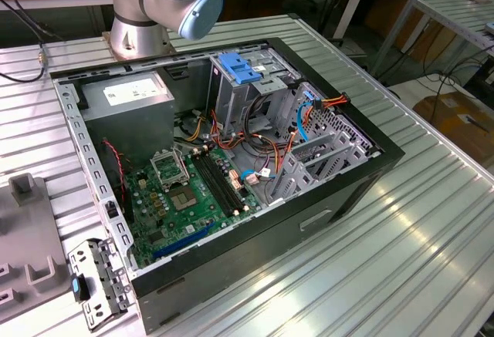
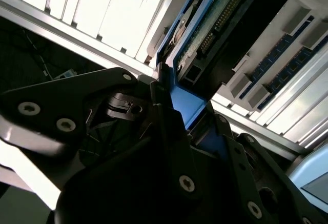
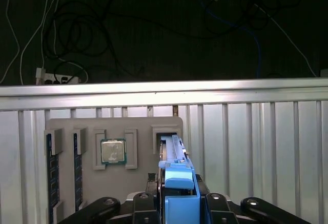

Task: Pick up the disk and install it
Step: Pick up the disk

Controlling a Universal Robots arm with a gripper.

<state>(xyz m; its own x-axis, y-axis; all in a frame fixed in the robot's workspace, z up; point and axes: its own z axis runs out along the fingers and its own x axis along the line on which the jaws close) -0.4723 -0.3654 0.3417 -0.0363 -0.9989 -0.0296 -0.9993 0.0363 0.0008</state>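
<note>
fingers [image 3: 212,203] clenched on the disk [image 3: 174,162], gripping the blue carrier rail at its near end. same grip in the second wrist view, where the disk [image 2: 215,24] shows its green circuit board side. disk is held on edge over the grey parts tray [image 3: 138,126], far end at the tray's slot, can't tell if it touches. tray sits close to the worktop [image 3: 256,142] edge, with the cpu [image 3: 113,151] and ram sticks [image 3: 49,172] in their pockets beside the disk. exterior view: open pc case [image 1: 340,198] lies mid worktop, motherboard [image 1: 193,198] exposed, blue drive bay latch [image 1: 239,67] at the case end nearest the arm base [image 1: 135,28]. the tray lies at the worktop edge on the exterior view's left
</note>
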